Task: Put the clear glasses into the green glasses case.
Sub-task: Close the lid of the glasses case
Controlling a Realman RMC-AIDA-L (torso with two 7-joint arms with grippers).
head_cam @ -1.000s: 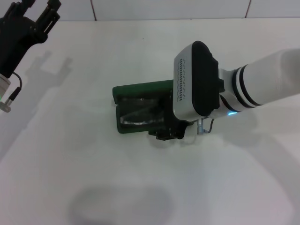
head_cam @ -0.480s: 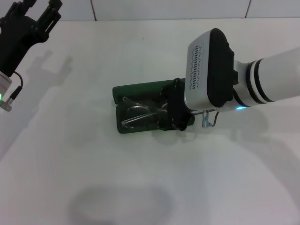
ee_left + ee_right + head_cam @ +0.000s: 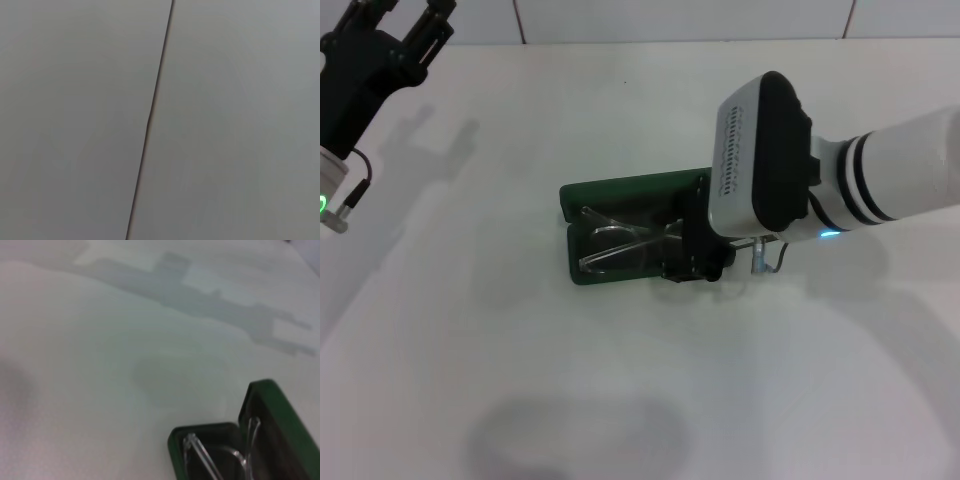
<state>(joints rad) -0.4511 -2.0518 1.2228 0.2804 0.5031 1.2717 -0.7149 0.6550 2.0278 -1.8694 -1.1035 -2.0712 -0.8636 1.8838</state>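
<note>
**On white table: glasses in open case**

White tabletop (image 3: 520, 380) carries all. Right gripper (image 3: 692, 240) sits over the right end of the dark green rectangular hard case (image 3: 620, 192), lid open; its fingers are part open. Left gripper (image 3: 390, 20) hangs far left, fingers spread. Clear plastic wraparound glasses (image 3: 620, 245) lie inside the case.

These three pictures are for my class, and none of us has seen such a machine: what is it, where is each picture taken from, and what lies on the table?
It is a robot with two arms. The head view looks down from its head onto a white table. There the green glasses case lies open, with the clear glasses inside it. The right gripper is at the case's end; I cannot tell whether it grips anything. The left gripper is raised at the far left, fingers spread, holding nothing. The right wrist view shows the case and glasses up close. The left wrist view shows only a plain surface with a seam.
</note>
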